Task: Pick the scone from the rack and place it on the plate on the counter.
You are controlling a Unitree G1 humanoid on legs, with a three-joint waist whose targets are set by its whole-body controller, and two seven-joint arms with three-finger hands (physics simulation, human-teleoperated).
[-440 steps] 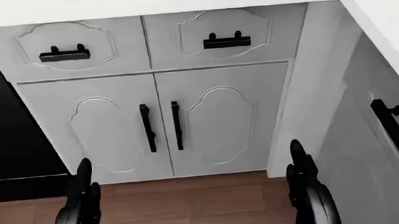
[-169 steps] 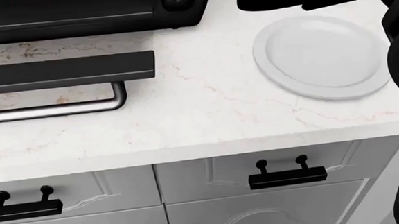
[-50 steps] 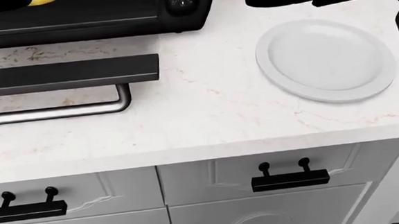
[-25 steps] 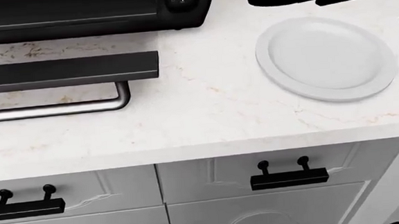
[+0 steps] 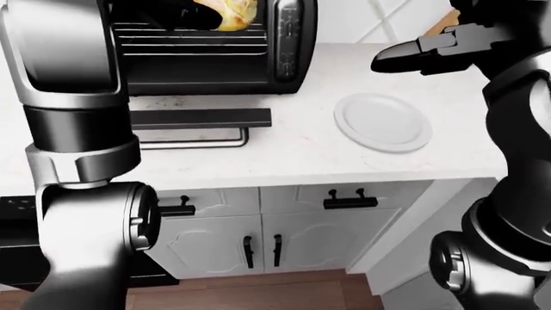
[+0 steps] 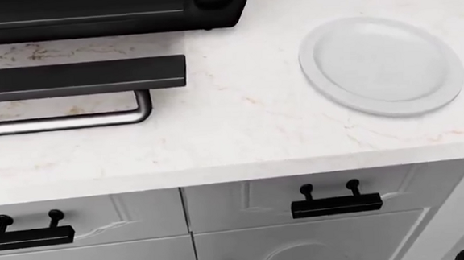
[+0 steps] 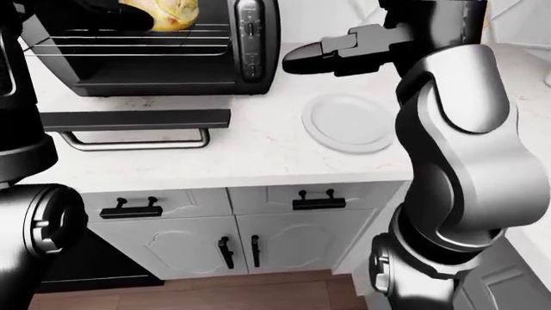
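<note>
Since half a second ago the head view has tilted slightly and the right hand has slid almost off its top edge. It hovers above the plate, holding nothing; its spread I cannot tell. The left hand reaches into the toaster oven, dark against the scone on the rack; I cannot tell its grip. Scones look light and crumbly, so hold the sides gently. The plate sits bare on the bench.
</note>
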